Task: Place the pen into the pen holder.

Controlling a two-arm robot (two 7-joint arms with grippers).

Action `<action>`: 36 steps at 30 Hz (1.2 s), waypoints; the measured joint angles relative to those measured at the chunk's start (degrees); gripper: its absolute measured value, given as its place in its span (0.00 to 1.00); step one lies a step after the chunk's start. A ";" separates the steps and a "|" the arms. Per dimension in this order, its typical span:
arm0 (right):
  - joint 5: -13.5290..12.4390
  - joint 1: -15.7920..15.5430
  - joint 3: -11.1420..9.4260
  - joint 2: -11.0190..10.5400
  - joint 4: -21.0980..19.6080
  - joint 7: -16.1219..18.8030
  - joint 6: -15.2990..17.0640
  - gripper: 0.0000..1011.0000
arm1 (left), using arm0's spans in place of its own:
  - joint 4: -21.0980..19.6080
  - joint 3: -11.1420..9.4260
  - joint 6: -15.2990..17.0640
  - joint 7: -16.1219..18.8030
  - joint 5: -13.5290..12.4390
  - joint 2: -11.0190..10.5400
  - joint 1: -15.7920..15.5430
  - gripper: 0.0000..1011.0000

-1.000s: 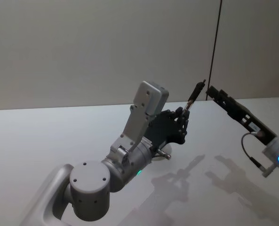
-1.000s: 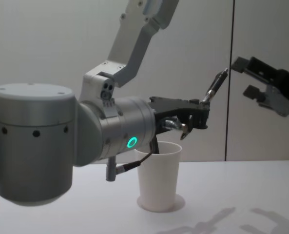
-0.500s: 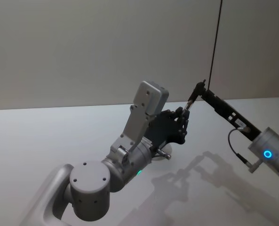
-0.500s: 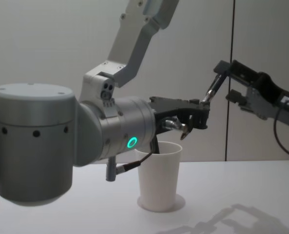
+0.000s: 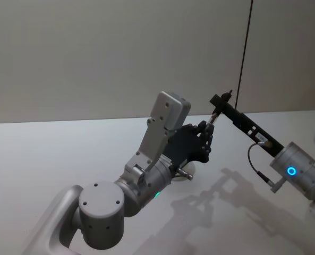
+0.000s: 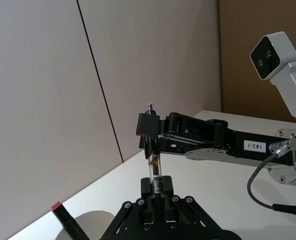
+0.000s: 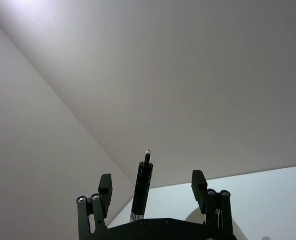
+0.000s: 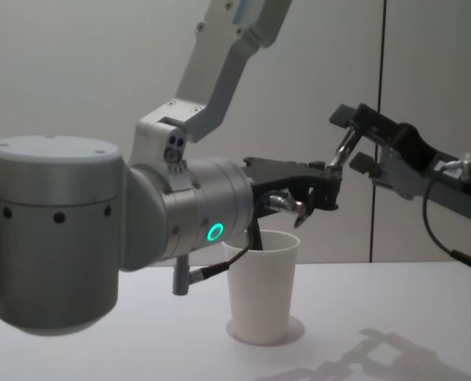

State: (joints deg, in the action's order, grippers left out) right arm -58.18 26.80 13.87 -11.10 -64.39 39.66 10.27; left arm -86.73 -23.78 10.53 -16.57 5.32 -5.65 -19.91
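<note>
2 arms: both reach in over the pale grey bench [image 5: 51, 154], their ends close together in the air.
Left pincer [image 5: 207, 129] [image 8: 330, 176] [image 6: 156, 189]: clamped on the lower end of a slim dark pen with a clear middle section [image 5: 216, 111] [image 8: 344, 151] [image 6: 153, 160] [image 7: 142, 186].
Pen: held in the air above the bench, near upright, its top leaning toward the right arm in the chest view, higher than the cup's rim and a little to the right of it.
Right pincer [image 5: 219, 101] [image 8: 353, 141] [image 7: 151, 181]: spread wide, 1 finger on each side of the pen's upper end. The right wrist view shows a gap on both sides of the barrel. From the left wrist view I cannot tell whether a pad touches it.
Pen holder: plain white tapered paper cup with a rolled rim [image 8: 260, 294] [image 6: 90, 216], upright on the bench below the left arm's wrist.
Inside the cup: 1 dark marker with a red end cap [image 6: 63, 216], leaning at the rim.
</note>
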 joint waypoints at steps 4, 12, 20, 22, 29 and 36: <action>-0.08 0.28 0.30 0.22 0.46 0.21 0.13 0.99 | 0.00 0.00 0.00 0.00 0.00 0.00 0.00 0.14; -0.22 0.54 0.84 0.47 0.94 0.59 0.32 0.92 | 0.00 0.00 0.00 0.00 0.00 0.00 0.00 0.13; -0.47 0.49 1.23 0.50 0.96 0.69 0.36 0.69 | 0.00 0.00 0.00 0.00 0.00 0.00 0.00 0.14; -0.53 0.41 1.27 0.47 0.86 0.69 0.36 0.63 | 0.00 0.00 0.00 0.00 0.00 0.00 0.00 0.14; -0.93 -0.15 1.36 0.18 0.02 0.59 0.19 0.41 | 0.00 0.00 0.00 0.00 0.00 0.00 0.00 0.14; -1.43 -0.75 1.33 -0.21 -1.23 0.46 -0.28 0.17 | 0.00 -0.01 0.00 -0.01 -0.01 0.00 0.00 0.14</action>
State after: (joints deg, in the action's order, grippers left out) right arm -59.61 26.05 15.20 -11.32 -65.62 40.12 9.99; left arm -86.73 -23.79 10.53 -16.58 5.31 -5.64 -19.91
